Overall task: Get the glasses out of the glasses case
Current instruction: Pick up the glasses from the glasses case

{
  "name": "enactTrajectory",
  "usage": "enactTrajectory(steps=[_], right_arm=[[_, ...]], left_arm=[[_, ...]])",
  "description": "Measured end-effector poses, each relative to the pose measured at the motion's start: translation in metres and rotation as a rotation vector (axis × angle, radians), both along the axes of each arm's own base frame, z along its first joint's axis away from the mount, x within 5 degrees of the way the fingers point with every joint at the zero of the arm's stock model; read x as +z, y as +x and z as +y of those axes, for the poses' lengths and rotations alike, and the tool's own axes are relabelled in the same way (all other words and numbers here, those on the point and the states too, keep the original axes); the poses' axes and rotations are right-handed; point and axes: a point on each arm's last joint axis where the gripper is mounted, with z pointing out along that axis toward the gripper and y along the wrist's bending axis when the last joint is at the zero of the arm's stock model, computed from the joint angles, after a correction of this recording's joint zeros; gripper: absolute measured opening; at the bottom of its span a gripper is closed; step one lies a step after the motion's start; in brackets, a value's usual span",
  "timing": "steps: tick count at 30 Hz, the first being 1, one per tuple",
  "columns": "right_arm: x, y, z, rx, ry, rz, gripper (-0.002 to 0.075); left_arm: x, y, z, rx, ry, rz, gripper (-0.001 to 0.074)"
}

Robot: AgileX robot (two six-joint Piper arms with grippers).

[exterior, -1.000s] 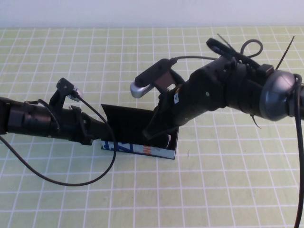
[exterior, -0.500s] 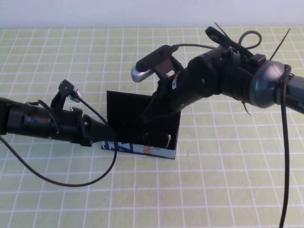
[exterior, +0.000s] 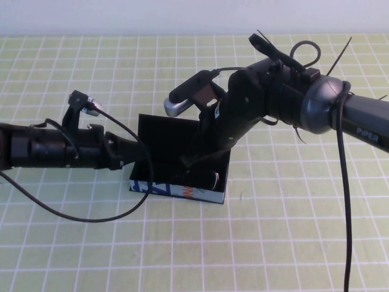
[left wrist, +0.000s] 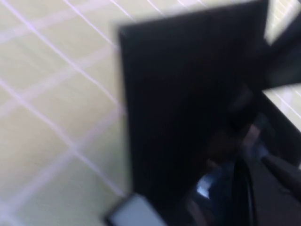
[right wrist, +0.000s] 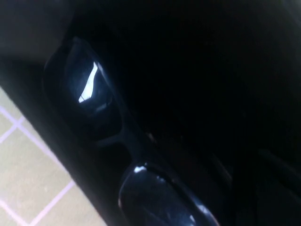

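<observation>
The glasses case (exterior: 176, 190) lies mid-table, its white printed side facing me and its flat black lid (exterior: 167, 143) standing open. The black glasses (exterior: 209, 179) lie inside near the case's right end. In the right wrist view their dark lenses (right wrist: 91, 96) show close up against the black lining. My left gripper (exterior: 135, 159) is at the case's left end, against the lid's edge, and the lid (left wrist: 188, 94) fills the middle of the left wrist view. My right gripper (exterior: 193, 159) reaches down into the open case, just left of the glasses.
The green grid mat (exterior: 273, 243) covers the table. A black cable (exterior: 91, 218) loops from the left arm over the mat in front of the case. The right arm's bulk and wrist camera (exterior: 189, 96) hang over the case's back right.
The lid has swung further up. The left gripper has risen beside the lid. The right arm has moved left and down, deeper into the case.
</observation>
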Motion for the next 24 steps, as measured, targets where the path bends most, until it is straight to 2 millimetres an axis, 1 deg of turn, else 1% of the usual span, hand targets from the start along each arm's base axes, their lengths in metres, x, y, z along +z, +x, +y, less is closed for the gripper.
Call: enactTrajectory(steps=[6,10,14,18,21,24], right_arm=[[0.003,-0.003,0.001,0.050,-0.008,0.032,-0.0017],[0.014,-0.004,0.005,0.129,0.001,0.031,-0.0017],[0.025,-0.008,0.010,0.248,0.016,0.043,-0.0002],[0.029,-0.016,0.014,0.398,0.027,0.061,0.0064],[0.028,-0.019,0.014,0.473,0.020,0.064,0.0142],[0.028,-0.020,0.015,0.504,0.014,0.056,0.0225]], left_arm=[[-0.002,0.012,0.004,0.143,0.003,-0.006,-0.0004],[-0.009,0.015,0.005,0.172,-0.003,0.015,-0.0004],[-0.010,0.016,0.005,0.187,-0.012,0.022,-0.0004],[-0.012,0.017,0.006,0.203,-0.026,0.028,-0.0004],[-0.012,0.017,0.006,0.205,-0.024,0.029,-0.0004],[-0.012,0.017,0.006,0.205,-0.024,0.029,-0.0004]])
